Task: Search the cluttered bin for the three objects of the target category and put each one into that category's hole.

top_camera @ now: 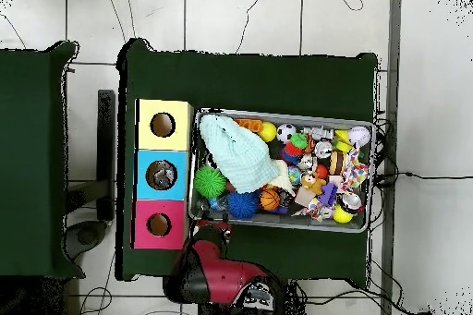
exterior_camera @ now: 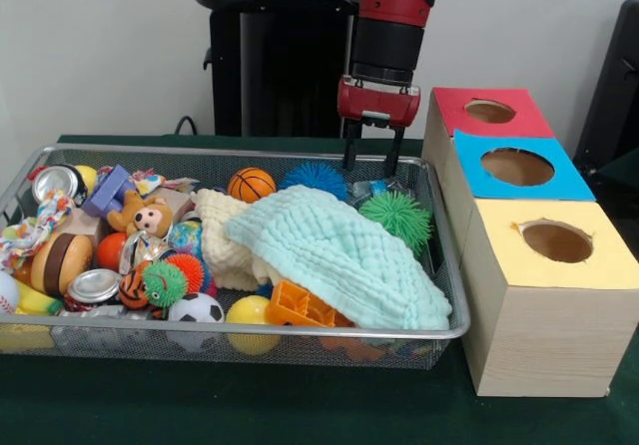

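My gripper [exterior_camera: 371, 154] hangs open with nothing between its fingers, just above the far right corner of the wire bin [exterior_camera: 200, 151]. Below it lie a small shiny object [exterior_camera: 371, 188], a green spiky ball [exterior_camera: 397, 216] and a blue spiky ball [exterior_camera: 313, 178]. A mint cloth [exterior_camera: 334, 255] covers the bin's right half, over a cream cloth [exterior_camera: 222, 233]. In the overhead view the gripper [top_camera: 213, 226] is at the bin's [top_camera: 277, 114] lower left corner, close to the red hole [top_camera: 159, 224].
The wooden box beside the bin has a red-topped hole [exterior_camera: 490, 112], a blue one [exterior_camera: 517, 167] and a yellow one [exterior_camera: 557, 241]. The bin's left half holds a basketball [exterior_camera: 251, 184], soccer ball [exterior_camera: 196, 309], teddy [exterior_camera: 145, 216], cans [exterior_camera: 94, 285] and an orange toy [exterior_camera: 300, 305].
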Action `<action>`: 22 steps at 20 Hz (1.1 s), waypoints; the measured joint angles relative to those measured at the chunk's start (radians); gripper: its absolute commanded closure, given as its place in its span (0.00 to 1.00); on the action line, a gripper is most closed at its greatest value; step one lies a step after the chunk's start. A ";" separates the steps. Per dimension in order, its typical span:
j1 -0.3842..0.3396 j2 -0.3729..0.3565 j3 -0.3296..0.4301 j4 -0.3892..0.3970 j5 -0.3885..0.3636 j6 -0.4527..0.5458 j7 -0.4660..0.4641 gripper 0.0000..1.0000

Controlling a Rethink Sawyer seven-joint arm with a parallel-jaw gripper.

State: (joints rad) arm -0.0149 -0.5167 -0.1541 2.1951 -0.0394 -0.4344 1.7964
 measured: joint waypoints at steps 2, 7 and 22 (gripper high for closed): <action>0.002 0.000 0.001 0.000 0.000 0.000 0.000 0.00; 0.013 0.000 0.001 0.000 0.000 0.000 0.000 0.00; 0.050 -0.001 -0.009 -0.002 0.016 -0.001 0.000 0.00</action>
State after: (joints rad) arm 0.0346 -0.5176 -0.1629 2.1935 -0.0236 -0.4350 1.7964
